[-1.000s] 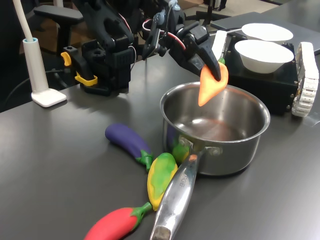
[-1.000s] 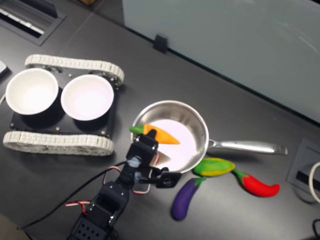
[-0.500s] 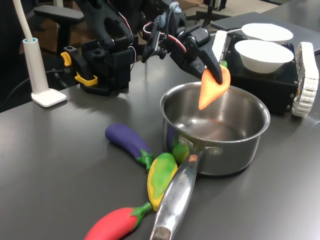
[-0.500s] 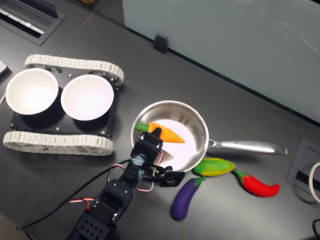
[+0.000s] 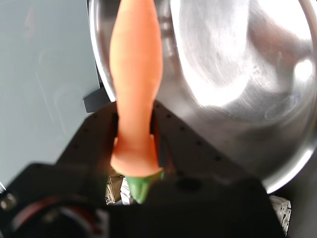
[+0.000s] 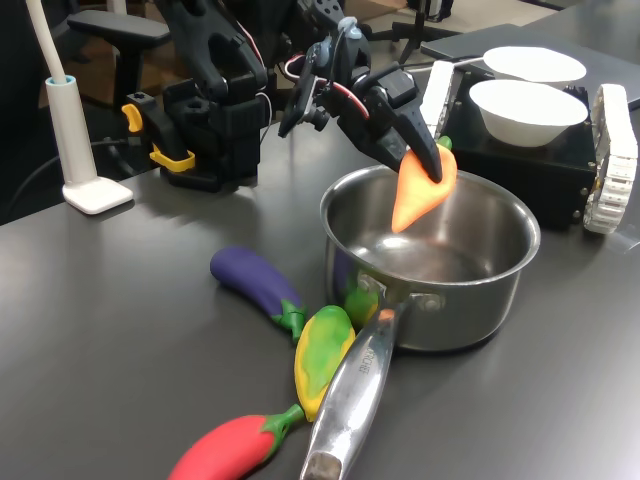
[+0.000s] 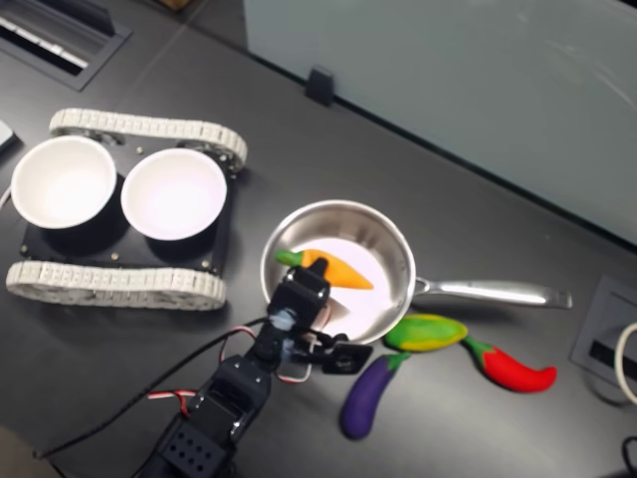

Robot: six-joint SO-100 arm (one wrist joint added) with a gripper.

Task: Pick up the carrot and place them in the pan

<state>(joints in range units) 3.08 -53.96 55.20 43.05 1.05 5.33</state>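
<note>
Since a second earlier, the carrot (image 6: pixel 422 191) had travelled further over the pan (image 6: pixel 500 285), from above the near rim toward the centre of the frame in the second exterior view. The gripper (image 6: pixel 428 160) was clamped on the carrot's green-stem end, with the tip pointing down into the bowl of the pan, clear of the steel in the first exterior view. Done well, the release probably called for lowering a little more first, so the carrot would not bounce out onto the surface (image 6: pixel 120 330).
</note>
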